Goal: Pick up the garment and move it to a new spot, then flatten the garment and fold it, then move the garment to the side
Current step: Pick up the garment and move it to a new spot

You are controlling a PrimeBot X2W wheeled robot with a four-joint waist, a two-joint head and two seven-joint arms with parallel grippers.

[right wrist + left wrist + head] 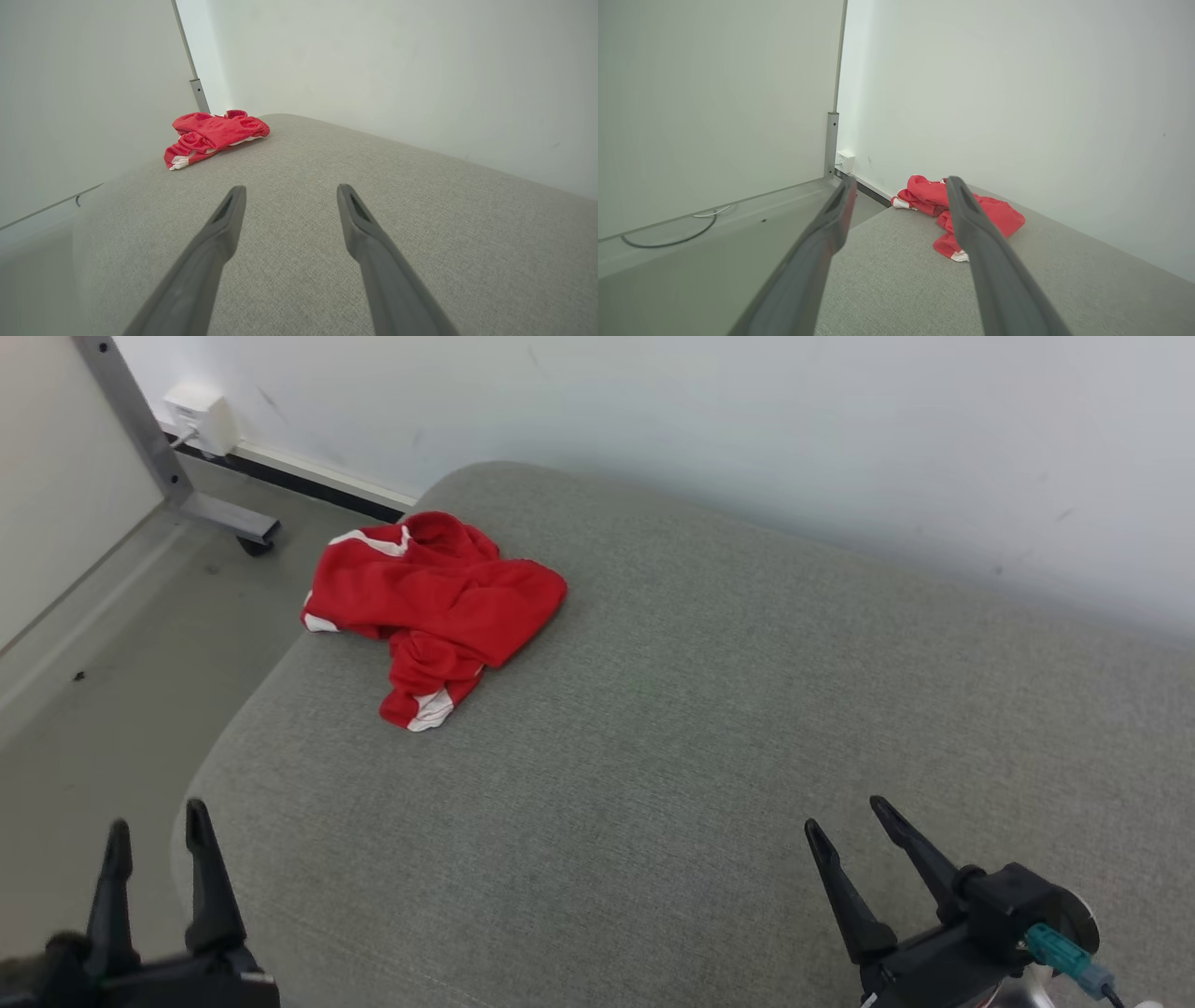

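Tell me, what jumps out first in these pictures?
A crumpled red garment with white trim lies near the far left corner of a grey cushioned surface. Nearer the camera, the left fingers and right fingers stand spread open, dark and pointed, both well short of the cloth.

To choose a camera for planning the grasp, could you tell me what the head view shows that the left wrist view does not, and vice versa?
The head view adds the right gripper, open over the grey cushion, and a caster wheel under the metal frame. The left wrist view adds a dark cable looped on the floor. Both share the crumpled red garment at the cushion's far left corner, the open left gripper and the white wall box.
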